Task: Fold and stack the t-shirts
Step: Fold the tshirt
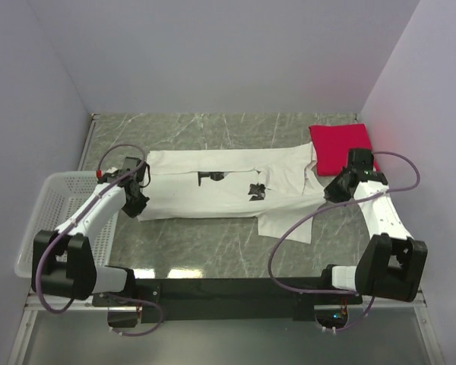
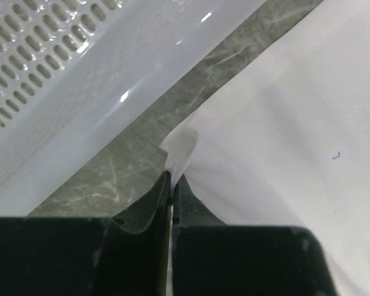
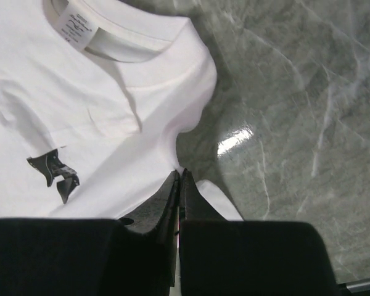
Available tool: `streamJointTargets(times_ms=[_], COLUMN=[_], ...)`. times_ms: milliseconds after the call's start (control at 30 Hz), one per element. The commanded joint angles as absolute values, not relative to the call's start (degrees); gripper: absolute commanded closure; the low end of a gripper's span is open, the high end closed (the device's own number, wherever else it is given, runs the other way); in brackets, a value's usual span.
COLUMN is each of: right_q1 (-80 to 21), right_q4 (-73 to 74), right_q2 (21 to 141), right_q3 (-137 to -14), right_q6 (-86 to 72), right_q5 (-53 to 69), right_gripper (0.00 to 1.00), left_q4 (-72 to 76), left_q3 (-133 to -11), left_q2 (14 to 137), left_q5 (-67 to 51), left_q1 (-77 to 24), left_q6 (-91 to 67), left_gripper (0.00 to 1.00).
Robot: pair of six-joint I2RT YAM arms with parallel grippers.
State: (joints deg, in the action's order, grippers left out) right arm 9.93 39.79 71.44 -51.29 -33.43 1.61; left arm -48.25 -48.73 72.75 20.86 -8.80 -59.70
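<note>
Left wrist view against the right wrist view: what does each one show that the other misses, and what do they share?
Only the left wrist: the white mesh basket, close beside the white t-shirt, and the left gripper shut on a corner of that cloth. Only the right wrist: the collar with its label, the black print, and the right gripper shut on the shirt's edge near the shoulder. Both: the same white shirt lying on the marbled table.
</note>
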Motion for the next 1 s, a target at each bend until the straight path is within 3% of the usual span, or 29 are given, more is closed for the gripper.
streamJointTargets(times_ms=[0, 367, 600, 967], right_q1=[10.4, 10.4, 10.4, 10.4], right_q4=[38.1, 39.1, 36.9, 33.8], right_q2=[76.0, 86.5, 89.4, 92.5], right_q3=[-55.9, -66.1, -64.6, -64.2], right_q6=[-32.2, -31.0, -31.5, -32.1], right_q5=[1.8, 1.2, 0.3, -2.2], right_gripper=[1.0, 1.0, 1.0, 1.0], left_q4=[-45.5, -45.2, -44.0, -37.5], left_q3=[-52.5, -64.3, -68.7, -70.0], left_q2=[77.6, 86.8, 95.0, 98.2], left_q5=[21.0, 25.0, 26.3, 27.8], left_q1=[-8.3, -8.3, -8.3, -8.4], left_q6=[-55.7, -50.5, -46.5, -41.9], left_gripper=[0.93, 0.93, 0.93, 0.92])
